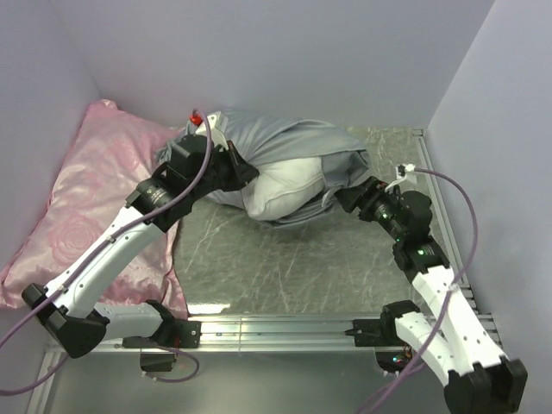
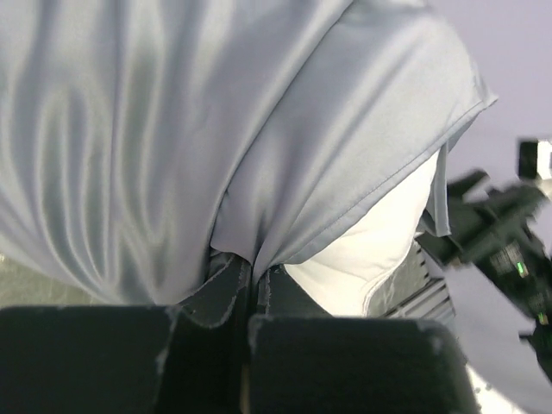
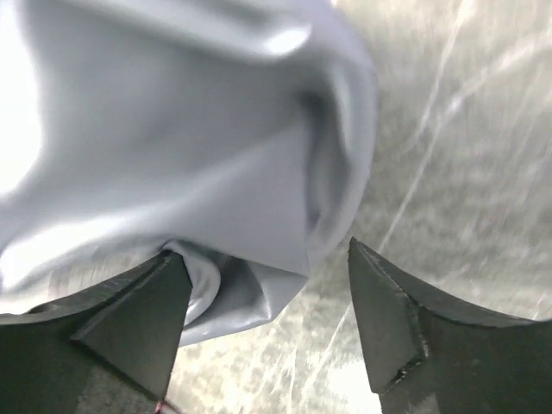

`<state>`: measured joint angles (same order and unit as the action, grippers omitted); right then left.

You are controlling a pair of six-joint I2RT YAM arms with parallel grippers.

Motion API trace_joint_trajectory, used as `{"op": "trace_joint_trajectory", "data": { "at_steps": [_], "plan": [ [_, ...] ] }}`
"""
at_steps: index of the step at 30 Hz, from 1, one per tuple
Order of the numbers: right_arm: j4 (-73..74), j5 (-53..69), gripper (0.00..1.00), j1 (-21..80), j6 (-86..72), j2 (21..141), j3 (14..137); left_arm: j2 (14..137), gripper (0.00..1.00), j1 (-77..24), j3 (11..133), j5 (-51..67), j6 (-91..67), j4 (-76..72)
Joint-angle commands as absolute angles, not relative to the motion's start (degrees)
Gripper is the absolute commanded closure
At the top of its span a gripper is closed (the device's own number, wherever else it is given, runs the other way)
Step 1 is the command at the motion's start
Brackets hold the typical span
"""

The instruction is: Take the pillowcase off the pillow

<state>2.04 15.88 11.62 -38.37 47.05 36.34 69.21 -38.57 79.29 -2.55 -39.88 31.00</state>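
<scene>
Okay, top view: pillowcase (image 1: 285, 142) bunched at twelve o'clock on table (image 1: 285, 259), pillow (image 1: 280, 190) bulging out its six o'clock side. Left gripper (image 1: 244, 172) at nine, right gripper (image 1: 342, 199) at three. Left wrist: I see jaws pinched tight on pillowcase fabric. Right wrist: jaws spread wide, fabric fold between, unclamped.

You have open bench (image 1: 285, 259) in front of the pillow (image 1: 280, 190), but the pink pillow (image 1: 78, 207) blocks your left and walls (image 1: 345, 52) close in behind and right.
</scene>
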Motion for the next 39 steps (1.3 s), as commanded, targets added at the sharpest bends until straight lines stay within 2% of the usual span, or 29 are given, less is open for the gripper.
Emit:
{"op": "trace_joint_trajectory", "data": {
  "at_steps": [1,2,11,17,18,21,22,23,26,32,39],
  "plan": [
    [4.6,10.8,0.19,11.6,-33.1,41.4,39.4,69.6,1.00,-36.3,85.0,-4.3,-39.2,27.2],
    [5.0,9.6,0.16,11.4,-33.0,41.3,40.1,69.5,1.00,-36.1,85.9,-4.3,-39.1,27.4],
    [1.5,8.4,0.09,11.3,-32.5,42.6,45.7,68.6,1.00,-34.5,88.3,-4.3,-38.0,30.8],
    [-2.6,10.0,0.11,11.3,-33.6,48.4,48.1,67.7,1.00,-33.9,88.7,-3.7,-37.6,31.6],
    [-3.4,9.8,0.14,11.2,-33.9,49.4,48.2,67.4,1.00,-33.9,88.6,-3.5,-37.6,31.6],
    [-2.1,6.8,0.35,11.3,-34.9,51.7,49.9,66.3,1.00,-33.8,88.2,-3.5,-37.4,32.0],
    [-1.7,6.2,0.44,11.1,-34.8,52.5,51.3,65.9,1.00,-33.8,87.8,-3.4,-37.4,32.0],
    [-0.4,4.2,0.63,11.1,-34.7,53.3,52.1,65.6,1.00,-33.8,87.8,-3.3,-37.3,32.5],
    [2.6,0.2,0.88,10.6,-35.9,54.8,54.1,64.2,1.00,-33.8,87.3,-3.1,-37.1,33.2],
    [6.0,-4.0,0.94,6.1,-37.2,55.9,57.3,59.8,1.00,-33.7,83.2,-2.6,-36.4,35.1],
    [7.2,-4.4,0.94,4.1,-37.8,67.5,62.8,53.9,1.00,-33.7,78.1,1.1,-36.0,34.9]
  ]
}}
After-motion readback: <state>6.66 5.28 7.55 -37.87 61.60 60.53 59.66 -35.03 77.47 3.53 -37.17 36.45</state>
